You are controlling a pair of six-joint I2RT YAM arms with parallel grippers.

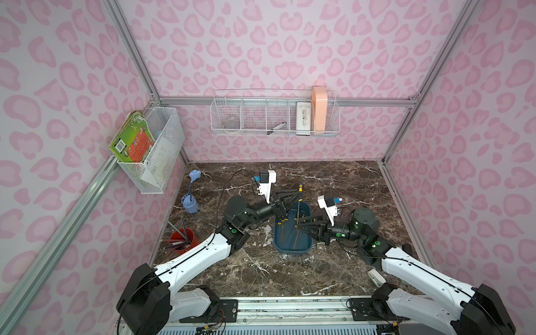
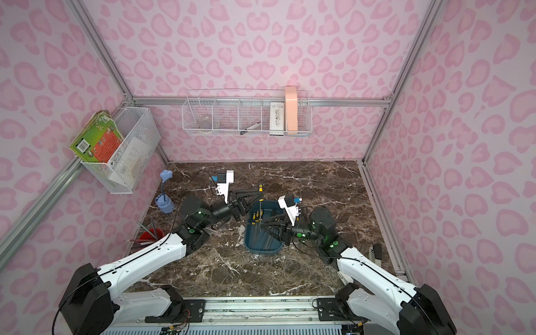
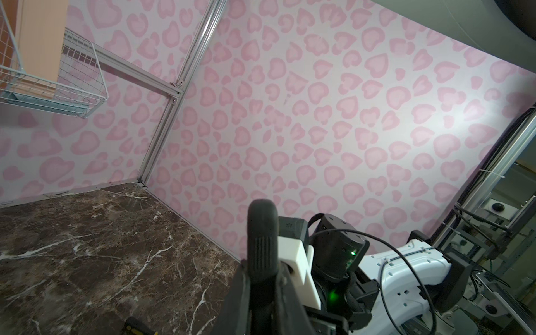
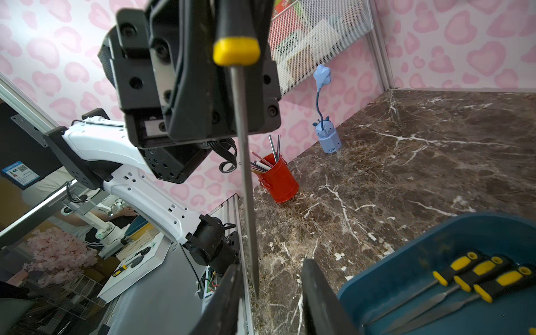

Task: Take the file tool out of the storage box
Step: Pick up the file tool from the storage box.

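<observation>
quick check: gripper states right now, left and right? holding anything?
Left gripper: shut on the file, gripping its black-and-yellow handle.
Right gripper: open, jaws apart on either side of the file's tip, holding nothing.

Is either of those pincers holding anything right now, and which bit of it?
The left pincer grips a file by its black-and-yellow handle, blade hanging down. The right pincer is open, holding nothing.

Item: left arm (image 1: 197, 258) extended forward, left gripper (image 1: 299, 195) clamped tight; right arm (image 1: 420, 269) bent inward, right gripper (image 4: 271, 269) jaws apart.
</observation>
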